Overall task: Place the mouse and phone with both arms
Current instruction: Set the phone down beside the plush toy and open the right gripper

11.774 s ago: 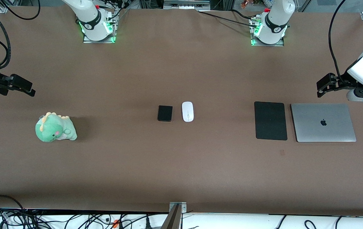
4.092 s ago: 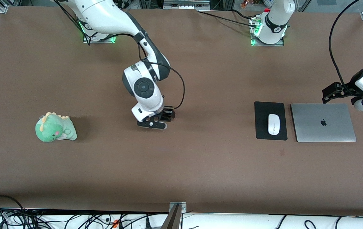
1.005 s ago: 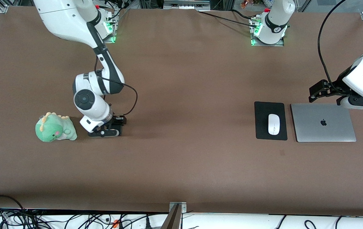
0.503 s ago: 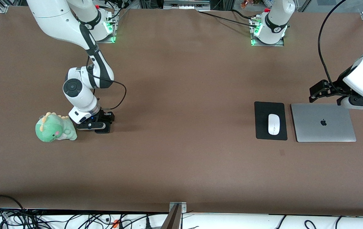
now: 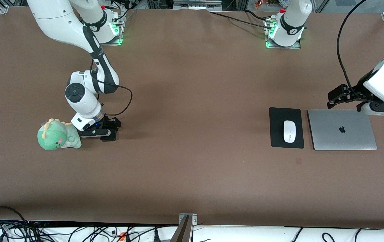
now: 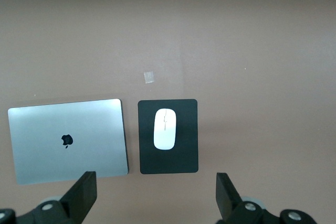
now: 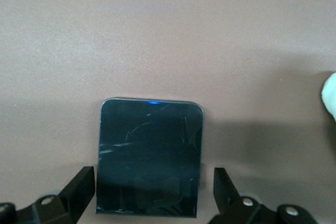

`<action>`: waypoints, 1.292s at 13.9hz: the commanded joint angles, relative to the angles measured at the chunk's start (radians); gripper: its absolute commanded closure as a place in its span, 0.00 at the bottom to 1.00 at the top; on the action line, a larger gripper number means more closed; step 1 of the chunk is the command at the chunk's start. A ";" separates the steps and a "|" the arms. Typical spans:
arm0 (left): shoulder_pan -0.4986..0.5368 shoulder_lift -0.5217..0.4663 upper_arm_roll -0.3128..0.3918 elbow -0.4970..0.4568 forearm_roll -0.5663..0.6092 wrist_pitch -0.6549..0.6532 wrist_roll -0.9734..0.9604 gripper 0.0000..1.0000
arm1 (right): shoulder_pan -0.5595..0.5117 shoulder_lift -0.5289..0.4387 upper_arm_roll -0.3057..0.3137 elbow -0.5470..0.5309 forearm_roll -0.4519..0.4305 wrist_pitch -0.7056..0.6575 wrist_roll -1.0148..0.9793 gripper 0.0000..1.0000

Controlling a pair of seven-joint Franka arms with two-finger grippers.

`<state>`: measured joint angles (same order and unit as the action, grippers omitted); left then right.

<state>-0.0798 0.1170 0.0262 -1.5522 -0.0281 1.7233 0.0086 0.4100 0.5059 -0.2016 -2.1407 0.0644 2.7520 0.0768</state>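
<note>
The white mouse (image 5: 289, 131) lies on the black pad (image 5: 277, 137), beside the laptop; it also shows in the left wrist view (image 6: 165, 129). The glossy black phone (image 7: 149, 156) lies flat on the table beside the green plush dinosaur (image 5: 57, 135). My right gripper (image 5: 98, 132) is low over the phone, open, its fingers (image 7: 79, 187) standing apart from the phone's two sides. In the front view the phone is mostly hidden under that gripper. My left gripper (image 5: 337, 96) is open and empty, held above the table by the laptop's farther edge.
A closed silver laptop (image 5: 341, 129) lies next to the pad at the left arm's end. The plush dinosaur sits at the right arm's end; its edge shows in the right wrist view (image 7: 331, 95). A small paper scrap (image 5: 298, 161) lies nearer the camera than the pad.
My right gripper has come down beside the plush dinosaur and is still moving slowly. The left arm has hardly moved.
</note>
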 commanded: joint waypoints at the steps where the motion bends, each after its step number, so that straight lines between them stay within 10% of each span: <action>1: -0.001 0.016 0.006 0.037 -0.019 -0.021 -0.001 0.00 | -0.011 -0.027 0.010 0.033 0.003 -0.067 -0.022 0.00; 9: -0.001 0.016 0.006 0.037 -0.018 -0.021 -0.001 0.00 | -0.013 -0.087 -0.015 0.390 0.018 -0.574 -0.022 0.00; 18: 0.000 0.016 0.006 0.037 -0.018 -0.021 -0.001 0.00 | -0.025 -0.237 -0.180 0.668 0.063 -1.136 -0.075 0.00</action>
<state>-0.0796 0.1173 0.0262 -1.5514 -0.0281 1.7232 0.0085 0.3909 0.3329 -0.3634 -1.4831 0.1088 1.6989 0.0435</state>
